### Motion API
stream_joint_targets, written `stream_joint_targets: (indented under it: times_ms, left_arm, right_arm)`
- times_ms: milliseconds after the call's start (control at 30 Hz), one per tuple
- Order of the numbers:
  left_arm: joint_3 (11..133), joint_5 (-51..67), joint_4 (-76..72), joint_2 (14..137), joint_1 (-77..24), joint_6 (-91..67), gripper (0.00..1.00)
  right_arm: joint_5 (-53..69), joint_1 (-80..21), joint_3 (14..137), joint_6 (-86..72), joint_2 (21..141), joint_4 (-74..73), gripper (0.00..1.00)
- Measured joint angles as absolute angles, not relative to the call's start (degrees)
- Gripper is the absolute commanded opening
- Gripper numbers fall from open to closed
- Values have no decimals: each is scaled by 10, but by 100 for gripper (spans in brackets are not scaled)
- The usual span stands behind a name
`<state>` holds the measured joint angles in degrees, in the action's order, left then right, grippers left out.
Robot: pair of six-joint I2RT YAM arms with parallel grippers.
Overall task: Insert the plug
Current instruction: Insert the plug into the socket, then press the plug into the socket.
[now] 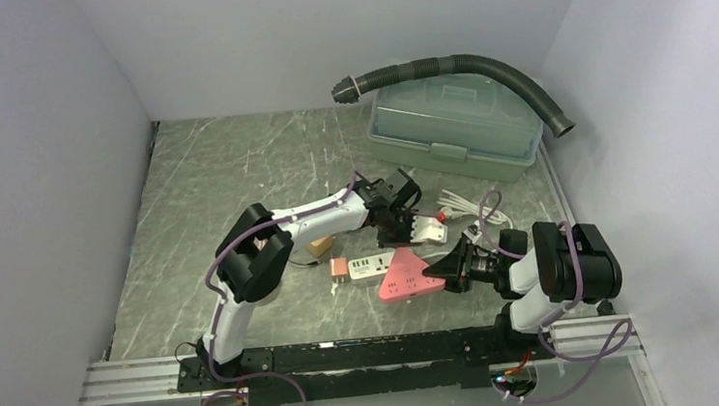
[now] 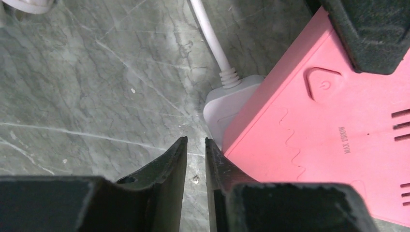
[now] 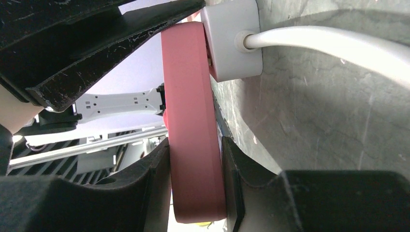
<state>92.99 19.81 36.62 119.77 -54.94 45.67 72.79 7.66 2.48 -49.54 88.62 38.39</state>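
Observation:
The pink triangular power strip [image 1: 408, 275] lies face up, and my right gripper [image 3: 195, 142] is shut on it, one finger on each flat face. The cable end of a white power strip lies under the pink strip's [image 3: 193, 121] corner, with a thin gap between them where a pin shows. Its white cable [image 3: 329, 41] runs off across the table. My left gripper [image 2: 196, 142] is low over the table just beside the two strips. Its jaws stand a narrow slit apart, with only table between them.
A white power strip with a pink adapter [image 1: 370, 265] lies left of the pink one. Beside my left forearm is a small wooden block [image 1: 318, 247]. A green toolbox [image 1: 451, 123] and a dark corrugated hose [image 1: 461, 64] sit at the back right. The cable is coiled [image 1: 462, 205] behind the grippers.

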Motion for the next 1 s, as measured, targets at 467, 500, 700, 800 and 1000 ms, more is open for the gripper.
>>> stream_joint_targets:
  times_ms: [467, 500, 700, 800, 1000]
  left_arm:
    - [1050, 211, 419, 1171, -513, 390, 55]
    - [1042, 218, 423, 1160, -515, 387, 55]
    - [965, 253, 450, 1119, -557, 379, 54]
    - [937, 258, 460, 1120, -567, 379, 52]
    - [923, 250, 461, 1131, -562, 383, 44]
  right_arm:
    - [615, 70, 12, -475, 787, 291, 61]
    - [615, 70, 12, -475, 787, 291, 61]
    - [618, 70, 15, -478, 813, 315, 61]
    - [618, 70, 16, -480, 811, 321, 61]
    - [591, 69, 17, -491, 741, 247, 69]
